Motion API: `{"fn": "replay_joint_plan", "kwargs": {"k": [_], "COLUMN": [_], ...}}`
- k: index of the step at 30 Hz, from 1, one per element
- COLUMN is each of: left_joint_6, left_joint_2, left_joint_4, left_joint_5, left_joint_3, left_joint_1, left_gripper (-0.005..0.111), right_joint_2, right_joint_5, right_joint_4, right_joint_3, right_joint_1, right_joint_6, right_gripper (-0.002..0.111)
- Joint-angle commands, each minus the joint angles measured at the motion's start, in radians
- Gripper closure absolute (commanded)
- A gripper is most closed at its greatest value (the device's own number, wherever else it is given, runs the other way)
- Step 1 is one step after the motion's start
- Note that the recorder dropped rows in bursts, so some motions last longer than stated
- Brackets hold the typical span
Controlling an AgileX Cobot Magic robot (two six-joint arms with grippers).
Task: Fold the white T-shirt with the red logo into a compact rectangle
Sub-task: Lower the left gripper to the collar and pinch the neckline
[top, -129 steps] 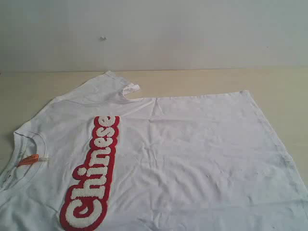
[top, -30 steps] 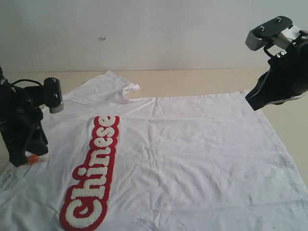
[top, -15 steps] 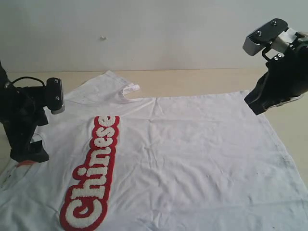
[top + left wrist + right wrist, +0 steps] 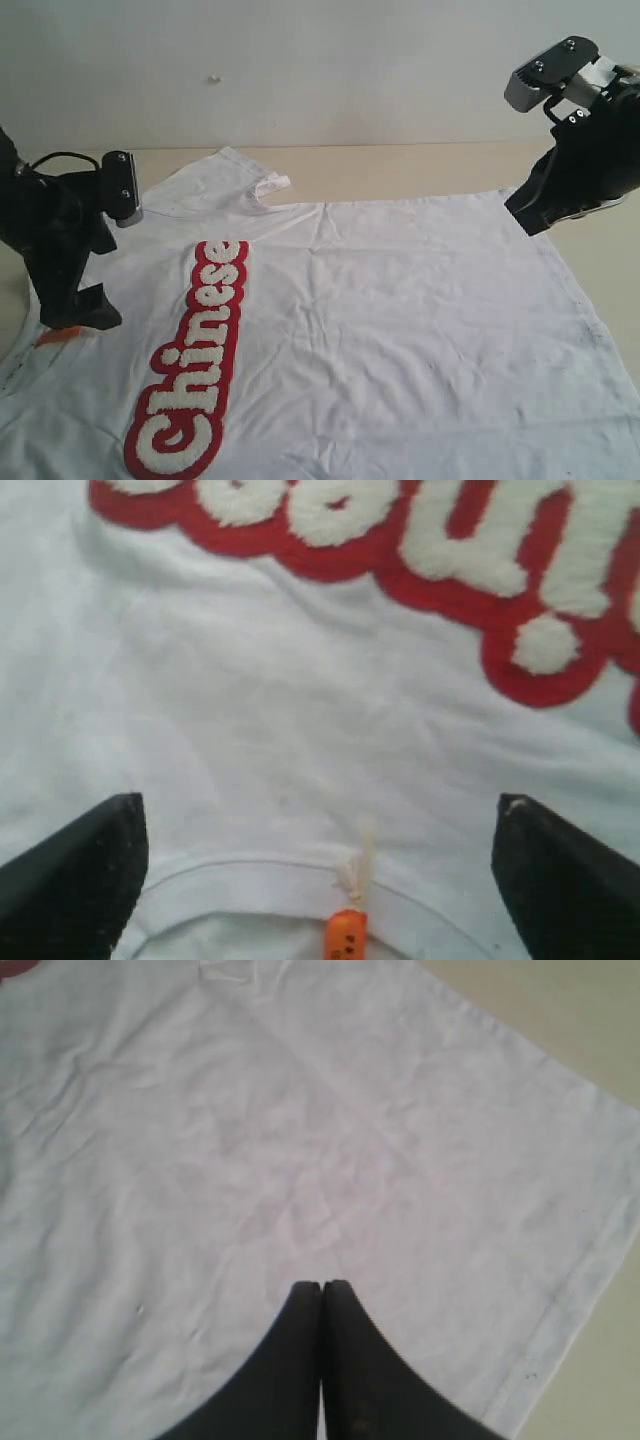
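The white T-shirt (image 4: 400, 320) lies spread flat on the table, chest up, its neck at the left. The red logo (image 4: 195, 360) runs as a long strip down the shirt's left part. My left gripper (image 4: 75, 315) hovers low over the ribbed collar (image 4: 250, 880), open wide, its two fingers straddling the small orange tag (image 4: 346, 935); nothing is between them. My right gripper (image 4: 525, 215) hangs above the shirt's far right corner, shut and empty, its tips (image 4: 322, 1285) over plain white fabric (image 4: 300, 1140) near the hem (image 4: 560, 1290).
The beige table (image 4: 420, 170) shows bare beyond the shirt's far edge and at the right (image 4: 560, 1020). A white wall (image 4: 330, 70) rises behind it. One sleeve (image 4: 250, 175) lies flat at the far left.
Both arms have come into view over the shirt. The left gripper opened wide and moved across and down to the collar. The right gripper stayed shut and moved in over the shirt.
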Motion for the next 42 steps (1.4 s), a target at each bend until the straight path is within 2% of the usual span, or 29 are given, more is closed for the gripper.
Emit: {"fn": "replay_joint_plan", "kwargs": {"k": [1,7,11,14,17,19,24,27,29,32,37,42], "left_joint_6": [0.152,0.143,0.128,0.066,-0.057,-0.090,-0.039,-0.014,0.074,0.181,0.205,0.245], "left_joint_2": [0.004,0.004,0.004,-0.003,-0.013,-0.015,-0.015,-0.015,-0.015,-0.015,-0.015,-0.015], "left_joint_4": [-0.041,-0.029,0.036,0.157,0.384,0.457,0.455,0.429,0.338,0.222,0.205,0.205], "left_joint_5": [0.107,0.122,0.116,0.113,0.107,0.127,0.120,0.117,0.136,0.132,0.117,0.028], "left_joint_3": [-0.007,-0.007,-0.007,-0.007,-0.007,-0.007,-0.004,-0.004,-0.004,-0.004,0.013,0.102], "left_joint_1": [0.000,0.000,0.000,0.000,0.000,0.000,0.015,0.084,0.137,0.177,0.177,0.177], "left_gripper": [0.014,0.014,0.014,0.014,0.014,0.014,0.014,0.014,0.014,0.014,0.014,0.014], "right_joint_2": [0.000,0.000,0.000,0.000,0.000,0.000,0.000,0.000,0.000,0.000,0.000,0.000], "right_joint_5": [-0.014,-0.013,-0.013,-0.011,-0.011,-0.011,-0.011,-0.011,-0.015,-0.019,-0.019,-0.018], "right_joint_4": [0.011,0.033,0.033,0.033,0.033,0.035,0.035,0.035,0.035,0.033,0.029,0.029], "right_joint_3": [-0.003,-0.003,-0.003,-0.003,-0.003,-0.003,-0.003,-0.003,-0.003,-0.003,-0.003,-0.003], "right_joint_1": [0.002,0.002,0.002,0.002,0.002,0.002,0.002,0.002,0.002,0.002,0.002,0.002], "right_joint_6": [-0.007,-0.007,-0.007,-0.007,-0.007,-0.007,-0.007,-0.007,-0.009,-0.009,-0.009,-0.009], "right_gripper": [0.108,0.108,0.108,0.108,0.108,0.108,0.108,0.108,0.108,0.108,0.108,0.108]}}
